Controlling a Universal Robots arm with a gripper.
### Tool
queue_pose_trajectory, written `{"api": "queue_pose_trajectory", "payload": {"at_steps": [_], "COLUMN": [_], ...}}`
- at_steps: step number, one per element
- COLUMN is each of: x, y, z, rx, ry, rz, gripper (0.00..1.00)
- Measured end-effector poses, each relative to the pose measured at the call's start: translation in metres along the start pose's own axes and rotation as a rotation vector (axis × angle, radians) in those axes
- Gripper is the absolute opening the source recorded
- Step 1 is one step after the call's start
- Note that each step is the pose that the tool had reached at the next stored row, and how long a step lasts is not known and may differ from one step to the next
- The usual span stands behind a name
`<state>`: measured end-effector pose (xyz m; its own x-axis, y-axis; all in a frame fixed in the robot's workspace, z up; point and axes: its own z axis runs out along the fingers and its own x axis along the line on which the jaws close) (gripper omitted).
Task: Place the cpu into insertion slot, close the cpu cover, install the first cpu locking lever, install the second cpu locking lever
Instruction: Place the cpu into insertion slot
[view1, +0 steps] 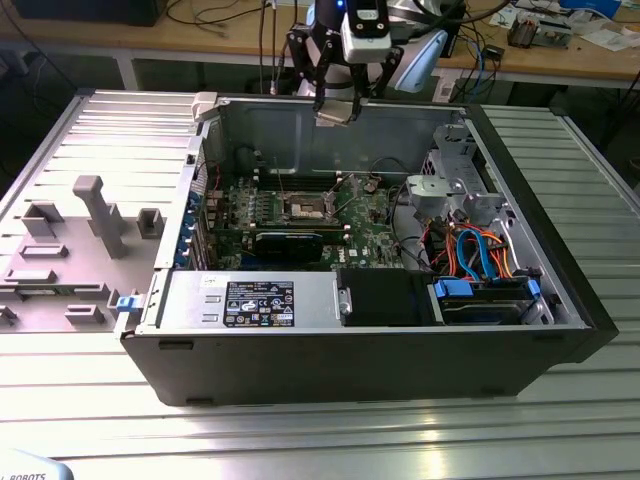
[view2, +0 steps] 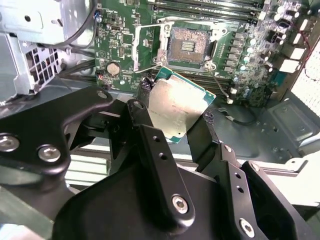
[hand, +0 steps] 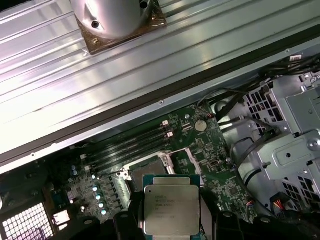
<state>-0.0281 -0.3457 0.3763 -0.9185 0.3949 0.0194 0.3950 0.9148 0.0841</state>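
Jaws clamped on the cpu (view2: 177, 107) at two opp. edges, silver top showing; cpu hangs well above the insertion slot (view2: 189, 46), not seated. Slot's dark centre is bare, green board (view2: 120, 45) all round it, pc case (view1: 400, 350) farther out, on the desk (view1: 300, 430).

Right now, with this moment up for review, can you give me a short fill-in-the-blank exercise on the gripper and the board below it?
1. The gripper is shut on the ____, held above the open computer.
2. The insertion slot has ____ seated in it; its dark centre is bare.
3. The slot is set into a circuit board coloured ____.

Missing words: cpu; nothing; green.
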Motion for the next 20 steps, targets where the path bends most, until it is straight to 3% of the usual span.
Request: {"api": "queue_pose_trajectory", "payload": {"at_steps": [10, 20], "x": [-0.0001, -0.0001], "y": [-0.0001, -0.0002], "z": [0.0008, 0.0008], "rx": [-0.0023, -0.0024], "ry": [-0.01, -0.0106], "rz": [0.119, 0.126], "gripper": [0.54, 0.54]}}
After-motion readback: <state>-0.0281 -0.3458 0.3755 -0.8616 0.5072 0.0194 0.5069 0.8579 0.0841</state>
